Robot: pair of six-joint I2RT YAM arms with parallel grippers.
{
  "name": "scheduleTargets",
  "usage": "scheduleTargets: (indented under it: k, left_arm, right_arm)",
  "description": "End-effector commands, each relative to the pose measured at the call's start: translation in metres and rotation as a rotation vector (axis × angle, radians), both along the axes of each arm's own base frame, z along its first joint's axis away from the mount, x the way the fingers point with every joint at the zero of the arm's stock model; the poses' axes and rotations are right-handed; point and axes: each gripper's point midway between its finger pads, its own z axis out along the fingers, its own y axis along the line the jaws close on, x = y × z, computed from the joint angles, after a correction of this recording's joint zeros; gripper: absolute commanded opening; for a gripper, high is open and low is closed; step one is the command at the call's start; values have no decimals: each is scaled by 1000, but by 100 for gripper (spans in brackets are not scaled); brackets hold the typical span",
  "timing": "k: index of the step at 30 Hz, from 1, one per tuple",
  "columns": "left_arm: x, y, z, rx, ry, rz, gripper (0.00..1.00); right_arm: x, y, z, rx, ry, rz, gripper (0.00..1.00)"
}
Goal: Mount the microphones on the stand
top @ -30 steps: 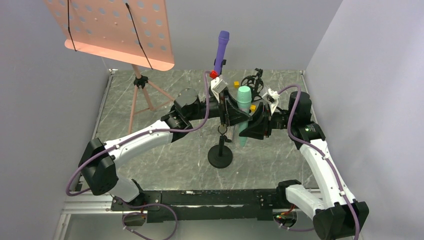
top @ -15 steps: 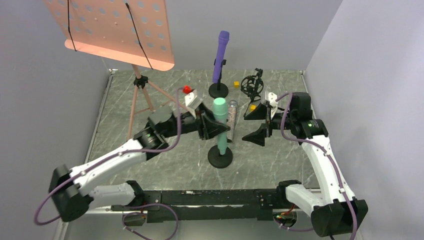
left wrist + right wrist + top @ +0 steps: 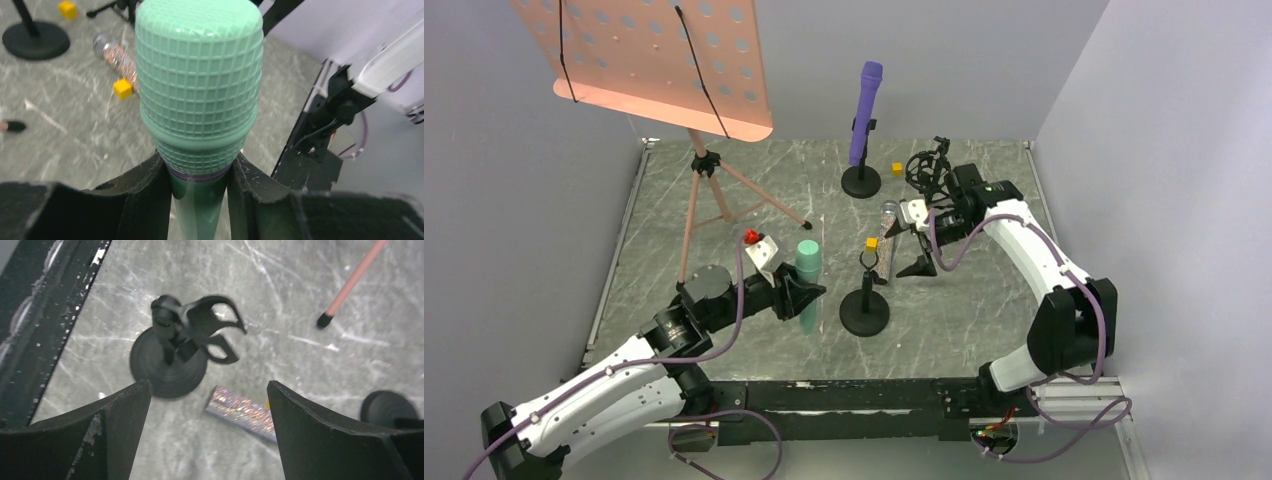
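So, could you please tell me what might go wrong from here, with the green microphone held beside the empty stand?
1. The left gripper clamps the mint green microphone just under its head. The long body below could knock the empty clip or tip the near stand on approach.
2. The right gripper hangs open over the glittery microphone, which lies flat with a yellow cube close by. Closing there might roll it or catch the cube.

Extends low and forward with the left arm [image 3: 609, 380], elbow kept down; clamps the left jaws around the mint green microphone [image 3: 807, 285] just below its head, holding it roughly upright. Arches high with the right arm [image 3: 1027, 238], angles the forearm back toward centre; holds the right jaws spread wide, gripping nothing.
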Motion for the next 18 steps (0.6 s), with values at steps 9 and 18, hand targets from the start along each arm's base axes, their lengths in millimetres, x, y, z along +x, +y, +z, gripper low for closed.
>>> scheduleTargets:
  k: [9, 18]
  left_arm:
    - [7, 21, -8, 45, -34, 97, 0]
    - [5, 23, -11, 30, -24, 99, 0]
  right_arm:
    - [-12, 35, 11, -22, -122, 197, 77]
    - [-16, 31, 7, -102, -147, 175, 67]
